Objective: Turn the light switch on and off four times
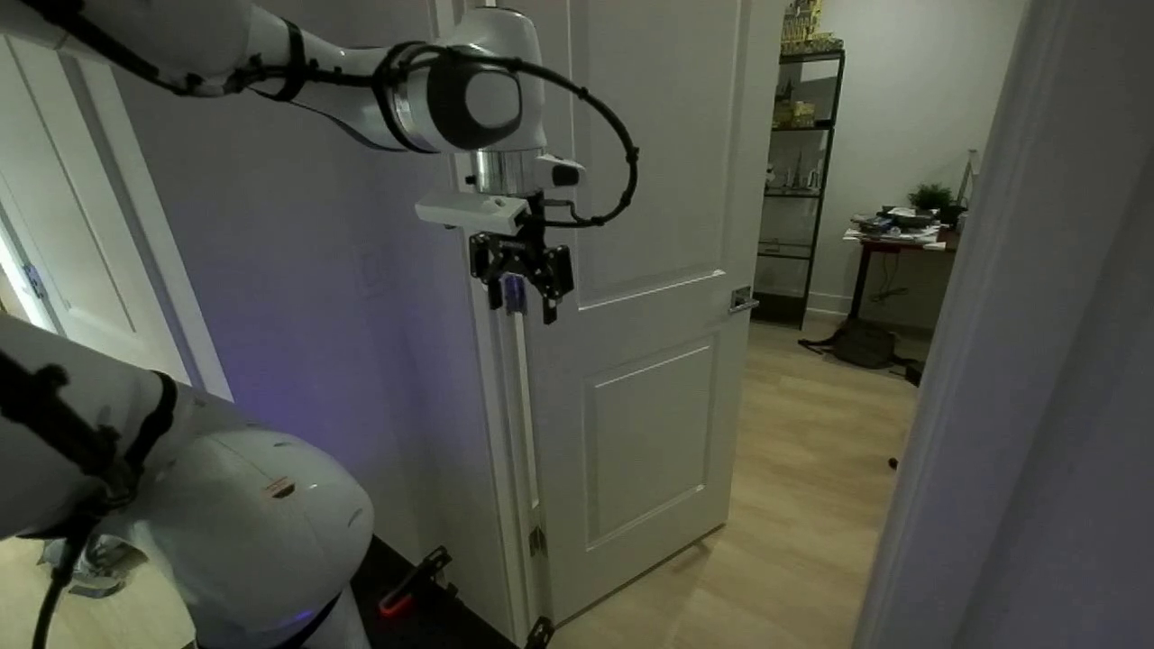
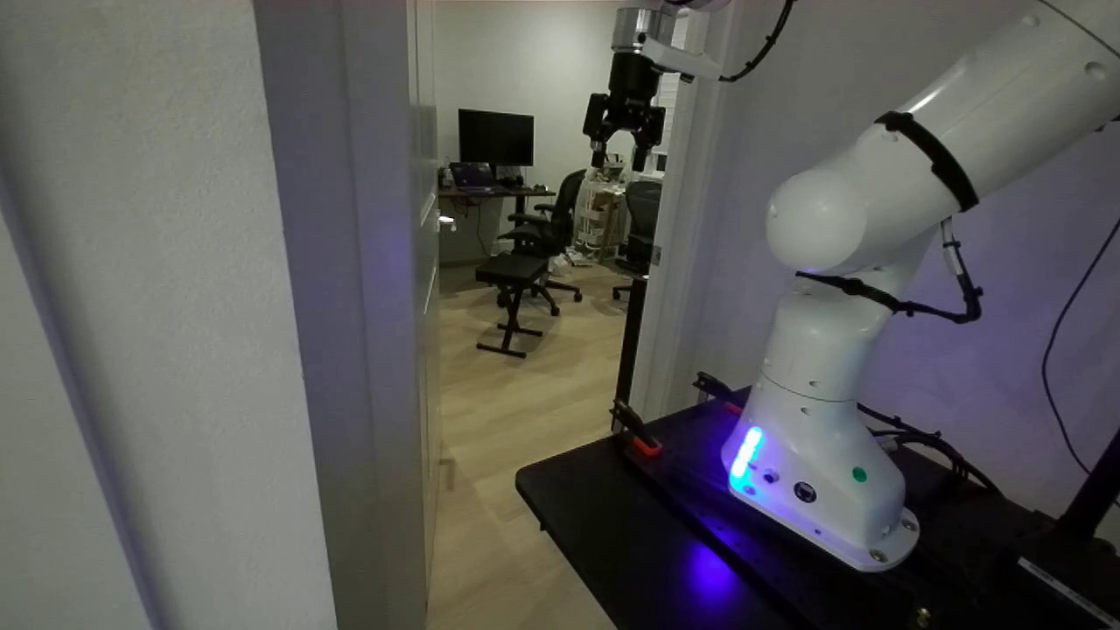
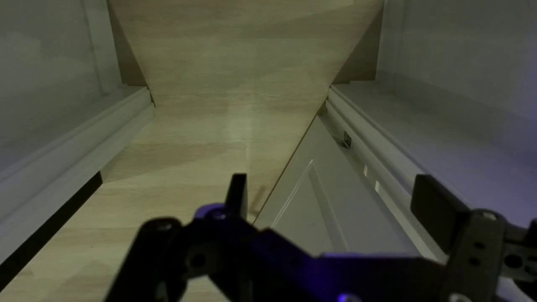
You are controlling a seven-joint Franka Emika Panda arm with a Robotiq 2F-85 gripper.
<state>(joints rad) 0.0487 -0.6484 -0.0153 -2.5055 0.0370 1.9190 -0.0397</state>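
Claw spread wide, grasping nothing, near the door; light switch (not made out in any view) needs locating first, then, probably, short square pushes with claw closed

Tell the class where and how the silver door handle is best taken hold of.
Probably by its lever, pinched above and below, coming straight at the panelled face of the door: the lever looks slim and roughly level, standing out from that face.

Black jaws, seemingly beige floor.
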